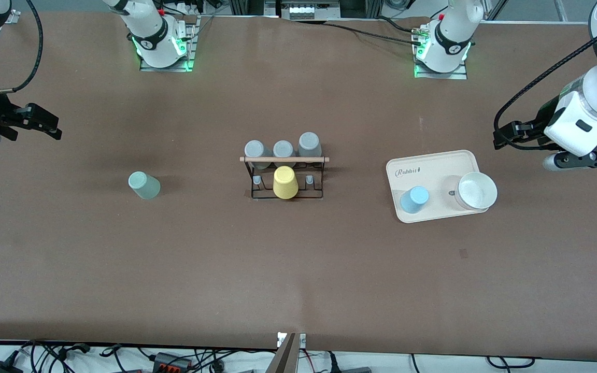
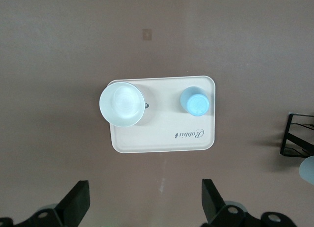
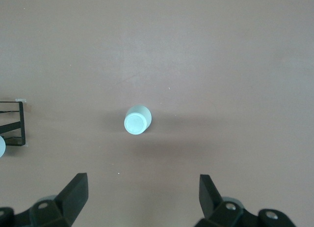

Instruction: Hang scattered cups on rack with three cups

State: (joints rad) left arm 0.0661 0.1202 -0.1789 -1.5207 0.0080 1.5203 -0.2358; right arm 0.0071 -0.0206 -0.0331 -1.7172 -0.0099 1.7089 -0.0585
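The pale mint green cup stands upside down on the bare table toward the right arm's end. Bottom up on a cream tray sits the light blue cup, toward the left arm's end. Between them, mid-table, is the black wire rack with a wooden rod. It carries three grey cups and a yellow cup. My left gripper hangs open over the table beside the tray. Over the table's right-arm end, my right gripper is open and holds nothing.
A white bowl sits on the tray beside the blue cup. Two bare pegs flank the yellow cup on the rack. Cables and a metal bracket lie along the table's near edge.
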